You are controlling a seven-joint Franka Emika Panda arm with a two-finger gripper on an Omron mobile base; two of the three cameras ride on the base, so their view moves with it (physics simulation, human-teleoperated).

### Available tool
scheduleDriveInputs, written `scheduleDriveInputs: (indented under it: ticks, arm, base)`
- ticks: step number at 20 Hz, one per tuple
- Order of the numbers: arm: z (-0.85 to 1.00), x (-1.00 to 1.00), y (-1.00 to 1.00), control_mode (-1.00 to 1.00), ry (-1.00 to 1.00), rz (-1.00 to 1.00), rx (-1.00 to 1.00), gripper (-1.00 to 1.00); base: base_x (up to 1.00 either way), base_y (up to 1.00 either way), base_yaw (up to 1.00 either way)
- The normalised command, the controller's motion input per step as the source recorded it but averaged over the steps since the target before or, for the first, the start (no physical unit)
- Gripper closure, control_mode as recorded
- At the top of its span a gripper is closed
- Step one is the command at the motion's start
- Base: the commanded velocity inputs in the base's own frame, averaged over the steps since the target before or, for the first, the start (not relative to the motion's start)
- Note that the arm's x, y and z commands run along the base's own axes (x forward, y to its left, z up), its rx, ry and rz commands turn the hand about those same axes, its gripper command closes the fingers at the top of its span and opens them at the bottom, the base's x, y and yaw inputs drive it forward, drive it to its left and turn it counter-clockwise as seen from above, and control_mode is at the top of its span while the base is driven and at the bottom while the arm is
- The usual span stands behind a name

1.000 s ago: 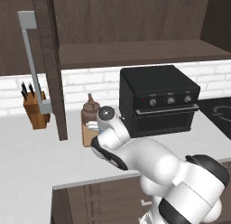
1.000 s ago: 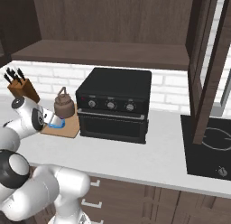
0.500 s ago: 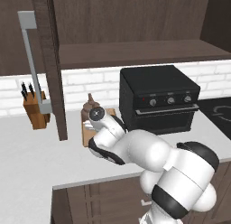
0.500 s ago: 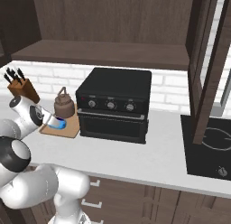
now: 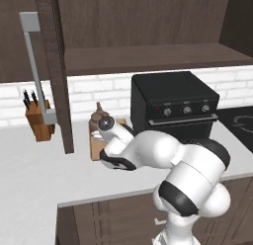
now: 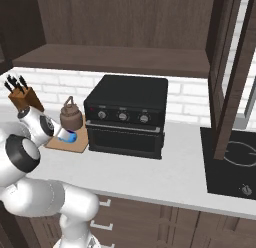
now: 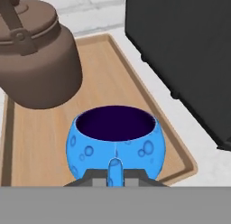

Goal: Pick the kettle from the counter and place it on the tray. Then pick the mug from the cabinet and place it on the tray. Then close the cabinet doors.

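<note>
Holding mug (image 7: 116, 142) by its handle, gripper (image 7: 115, 179) clenched, over tray (image 7: 135, 78) w/ kettle (image 7: 36, 56)

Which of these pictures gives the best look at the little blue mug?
The hand view: the mug sits close and whole, upright above the tray. The right base view shows it as a small blue patch; in the left base view the arm covers it.

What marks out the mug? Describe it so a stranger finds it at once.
Start at the black oven on the counter. A light wooden tray lies against its side, carrying a brown kettle. The mug stands beside the kettle: smaller, round, bright blue, dark inside.
</note>
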Motion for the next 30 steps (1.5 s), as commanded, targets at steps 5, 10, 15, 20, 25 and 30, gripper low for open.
scheduleDriveInputs:
  ticks: [5, 10, 15, 20, 25, 30]
  arm:
    - [-0.26, 0.21, 0.00, -1.00, 0.07, 0.00, 0.00, 1.00]
    - [-0.23, 0.18, 0.00, -1.00, 0.04, 0.00, 0.00, 1.00]
    - [-0.20, 0.19, 0.00, -1.00, 0.00, 0.00, 0.00, 1.00]
    - [-0.17, -0.03, -0.15, -1.00, 0.00, 0.00, 0.00, 1.00]
    - [-0.18, -0.09, -0.23, -1.00, 0.01, 0.00, 0.00, -1.00]
    - [-0.18, -0.12, -0.13, -1.00, 0.00, -0.01, 0.00, -1.00]
  base:
    - [0.00, 0.00, 0.00]
    - [0.00, 0.00, 0.00]
    - [0.00, 0.00, 0.00]
    - [0.00, 0.00, 0.00]
    - [0.00, 0.00, 0.00]
    - [0.00, 0.00, 0.00]
